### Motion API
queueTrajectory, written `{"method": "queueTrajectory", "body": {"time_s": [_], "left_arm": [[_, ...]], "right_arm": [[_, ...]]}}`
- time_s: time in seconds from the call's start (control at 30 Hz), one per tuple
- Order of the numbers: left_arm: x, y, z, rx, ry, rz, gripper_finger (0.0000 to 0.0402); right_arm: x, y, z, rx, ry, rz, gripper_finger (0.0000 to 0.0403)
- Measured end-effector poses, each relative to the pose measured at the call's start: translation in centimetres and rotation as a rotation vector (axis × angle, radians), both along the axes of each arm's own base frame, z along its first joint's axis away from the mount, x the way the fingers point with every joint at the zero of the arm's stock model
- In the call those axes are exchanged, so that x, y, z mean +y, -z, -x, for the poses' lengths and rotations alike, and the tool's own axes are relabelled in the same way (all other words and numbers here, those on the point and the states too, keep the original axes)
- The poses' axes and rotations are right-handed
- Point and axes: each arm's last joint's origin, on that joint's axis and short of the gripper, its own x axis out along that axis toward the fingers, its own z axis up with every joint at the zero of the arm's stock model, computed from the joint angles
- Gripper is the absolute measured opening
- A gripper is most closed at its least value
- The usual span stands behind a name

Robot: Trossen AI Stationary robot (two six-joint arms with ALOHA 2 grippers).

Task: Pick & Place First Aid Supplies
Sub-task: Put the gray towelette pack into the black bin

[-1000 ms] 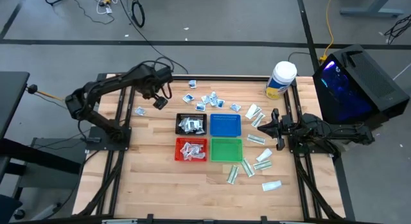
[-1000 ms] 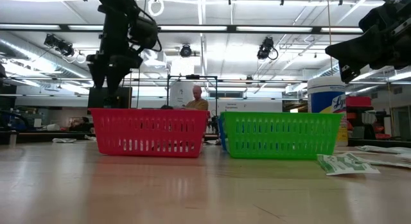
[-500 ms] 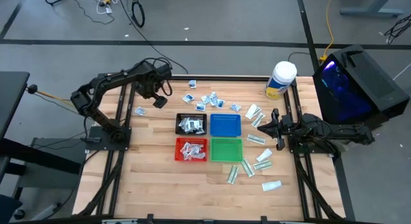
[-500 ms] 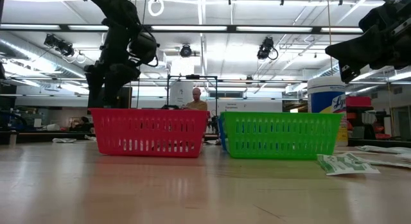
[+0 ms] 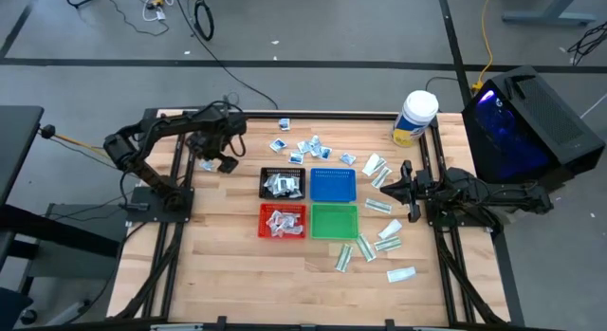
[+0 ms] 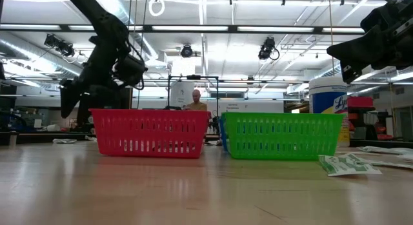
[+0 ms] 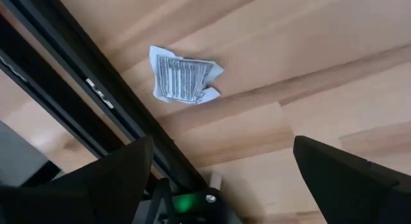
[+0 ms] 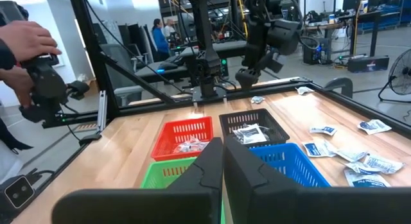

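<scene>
**Hovering over a lone packet at the surface's left edge**

Looking down from overhead, the left hand (image 5: 226, 163) hangs over the wooden surface (image 5: 218, 246) close to its left rail, just beside a single squarish packet (image 5: 207, 164) that lies apart from the others. A loose scatter of squarish packets (image 5: 308, 147) sits along the far edge, and the longer white-and-green packets (image 5: 379, 206) lie to the right of the trays. The black tray (image 5: 283, 182) and the red tray (image 5: 283, 221) each hold a few packets; the blue tray (image 5: 333, 184) and green tray (image 5: 334, 221) sit beside them. A white jar (image 5: 415, 118) stands at the far right corner. The right hand (image 5: 387, 190) is held up near the right rail, beside the long packets.

From table height, the left hand (image 6: 70, 104) shows behind and to the side of the red tray (image 6: 150, 131), up off the surface. The green tray (image 6: 281, 135) stands next to it, a white-and-green packet (image 6: 348, 164) lies in front on the right, and the right arm fills the upper corner.

The left wrist camera shows its two fingers (image 7: 103, 179) spread wide with nothing between them, and the crumpled squarish packet (image 7: 183, 75) lying flat on the wood next to the black rail.

The right wrist camera shows that hand's fingers (image 8: 221, 166) pressed together, empty, facing the trays. A person's hand (image 8: 29, 41) holds a device off to the side.
</scene>
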Motion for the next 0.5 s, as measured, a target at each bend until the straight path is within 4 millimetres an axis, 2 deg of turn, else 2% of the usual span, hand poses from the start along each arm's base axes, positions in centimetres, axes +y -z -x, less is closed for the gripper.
{"method": "queueTrajectory", "body": {"time_s": [0.5], "left_arm": [[1.0,3.2,2.8,-0.001,-0.07,-0.06,0.0383]], "right_arm": [[0.0,0.0,0.0,0.0,0.0,0.0,0.0018]]}}
